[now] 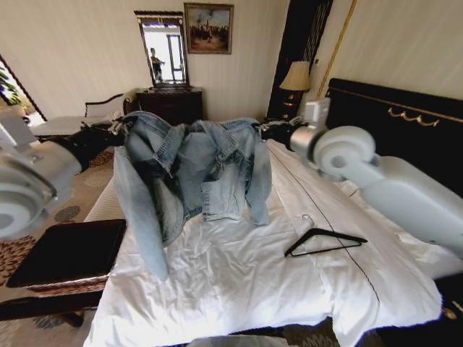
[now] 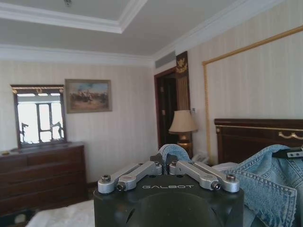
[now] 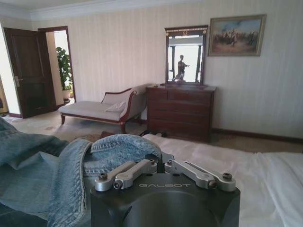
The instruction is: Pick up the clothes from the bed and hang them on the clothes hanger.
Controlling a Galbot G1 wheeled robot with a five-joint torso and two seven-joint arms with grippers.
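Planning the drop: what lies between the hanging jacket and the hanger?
Bare white sheet of the bed, in the head view, separates the jacket from the hanger.

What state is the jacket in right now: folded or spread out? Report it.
Spread out and lifted. The denim jacket hangs open between the left gripper and the right gripper, each shut on a shoulder, with sleeves dangling above the bed.

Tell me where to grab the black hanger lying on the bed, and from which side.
Probably best from above, at the neck just under the hook: the clothes hanger lies flat on the bed, hook toward the far side of the bed, with bare sheet all round it. Both the left gripper and right gripper are holding up the denim jacket.
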